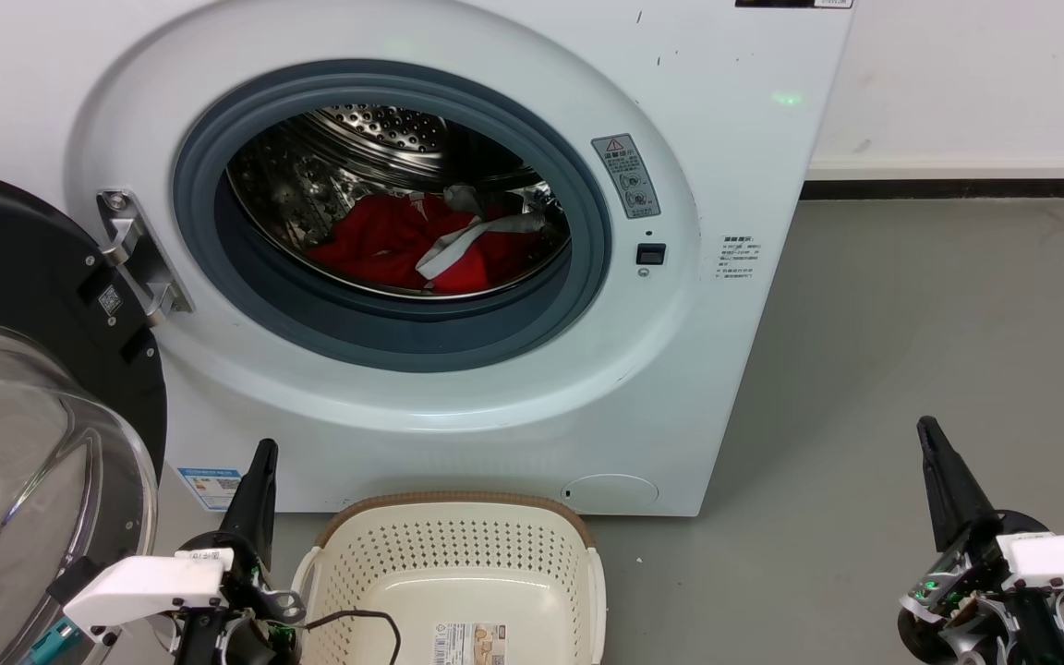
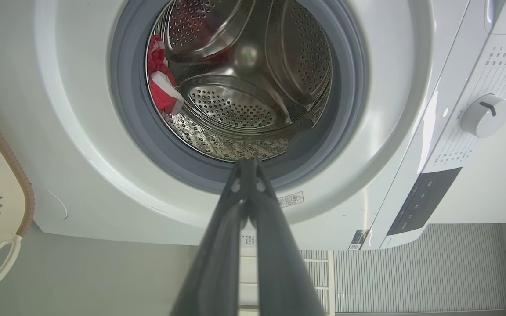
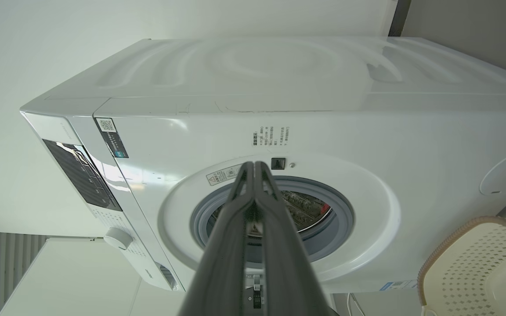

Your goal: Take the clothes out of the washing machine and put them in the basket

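Nearest, the left gripper (image 1: 265,453) and the right gripper (image 1: 929,432) hang low at either side, each with its two dark fingers pressed together on nothing. Between them, closer to the left one, the cream basket (image 1: 458,500) sits on the grey floor (image 1: 911,305), a paper label on its bottom. Just behind it stands the white washing machine (image 1: 735,148), its glass door (image 1: 24,268) swung wide to the left. Farthest in, the red clothes (image 1: 375,245) with white and grey bands lie at the bottom of the steel drum (image 1: 384,125).
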{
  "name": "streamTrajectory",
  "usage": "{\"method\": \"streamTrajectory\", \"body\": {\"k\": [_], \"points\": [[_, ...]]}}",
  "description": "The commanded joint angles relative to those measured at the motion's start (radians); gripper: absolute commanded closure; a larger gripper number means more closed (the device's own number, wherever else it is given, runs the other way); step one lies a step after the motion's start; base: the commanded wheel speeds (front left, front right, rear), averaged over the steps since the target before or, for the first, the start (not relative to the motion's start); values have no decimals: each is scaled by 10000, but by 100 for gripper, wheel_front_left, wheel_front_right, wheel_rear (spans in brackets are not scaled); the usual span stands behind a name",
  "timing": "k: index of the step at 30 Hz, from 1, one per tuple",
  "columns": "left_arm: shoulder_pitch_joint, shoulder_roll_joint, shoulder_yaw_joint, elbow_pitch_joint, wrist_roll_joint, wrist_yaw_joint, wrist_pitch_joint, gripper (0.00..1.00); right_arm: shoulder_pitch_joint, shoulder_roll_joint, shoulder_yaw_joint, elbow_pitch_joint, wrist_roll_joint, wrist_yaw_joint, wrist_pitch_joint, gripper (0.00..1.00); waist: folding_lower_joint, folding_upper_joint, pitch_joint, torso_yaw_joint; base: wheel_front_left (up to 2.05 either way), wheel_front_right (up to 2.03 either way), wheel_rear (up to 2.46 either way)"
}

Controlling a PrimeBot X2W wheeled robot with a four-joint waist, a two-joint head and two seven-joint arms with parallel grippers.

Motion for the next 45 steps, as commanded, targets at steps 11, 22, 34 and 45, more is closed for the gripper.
{"method": "streamTrajectory", "body": {"k": [11, 22, 34, 45], "points": [[-67, 1, 10, -2, -16, -43, 10, 100, -114, 27, 3, 5, -44, -3, -2, 100, 0, -1, 0, 0, 0, 0, 0], [-67, 1, 10, -2, -17, -43, 10, 100, -114, 27, 3, 5, -44, -3, -2, 100, 0, -1, 0, 0, 0, 0, 0], [-67, 1, 10, -2, -17, -43, 10, 100, -115, 27, 3, 5, -44, -3, -2, 100, 0, -1, 0, 0, 0, 0, 0], [60, -9, -346, -90, 78, 0, -361, 0, 132, 3, 268, -102, -238, 0, -361, 0, 1, -1, 15, -2, 0, 0, 0]]}}
